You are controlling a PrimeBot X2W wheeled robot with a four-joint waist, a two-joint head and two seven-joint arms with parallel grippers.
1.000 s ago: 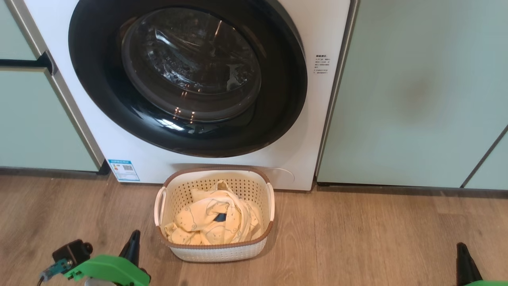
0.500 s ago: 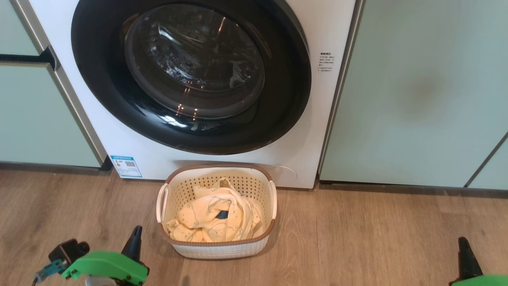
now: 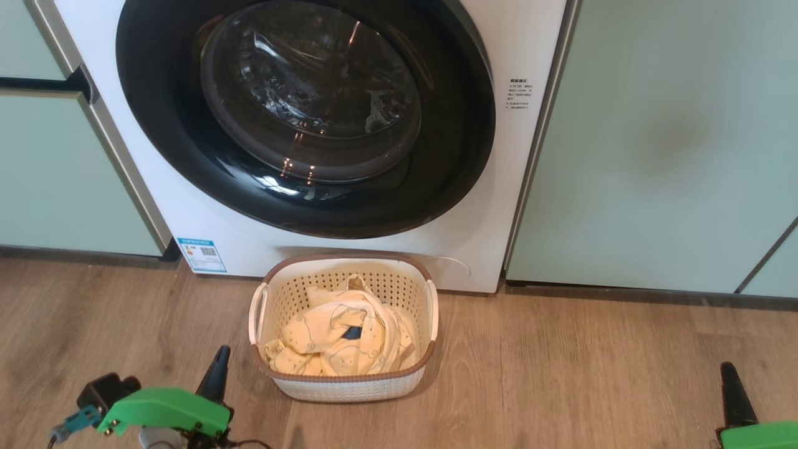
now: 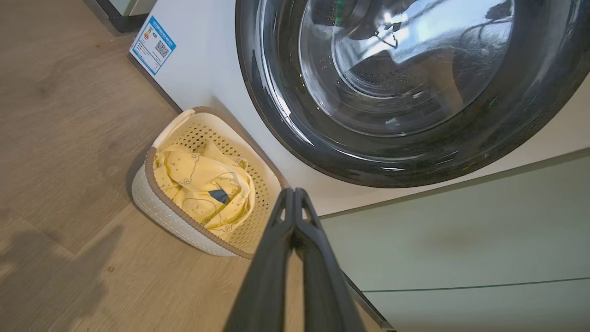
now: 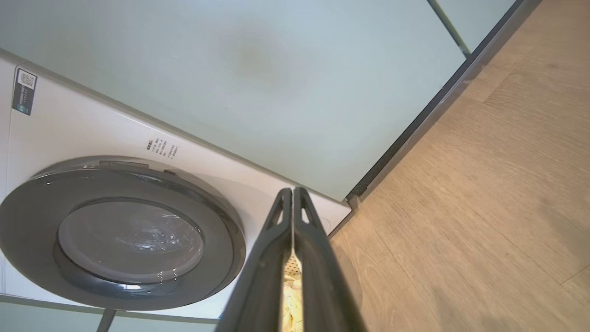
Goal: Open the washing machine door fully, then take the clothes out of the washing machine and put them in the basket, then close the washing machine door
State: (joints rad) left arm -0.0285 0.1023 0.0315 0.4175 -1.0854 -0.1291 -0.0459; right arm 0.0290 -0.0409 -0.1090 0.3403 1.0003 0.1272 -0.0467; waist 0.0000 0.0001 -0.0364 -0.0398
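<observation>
a wide pale green cabinet door stands at the right; another at the left, below a dark handle bar. wood-plank floor meets a dark plinth.

Green shells backed the left gripper and right gripper, each with dark tapered fingers. A black module with a teal plug flanked the left.

Door shut on washing machine — cream clothes in basket.
</observation>
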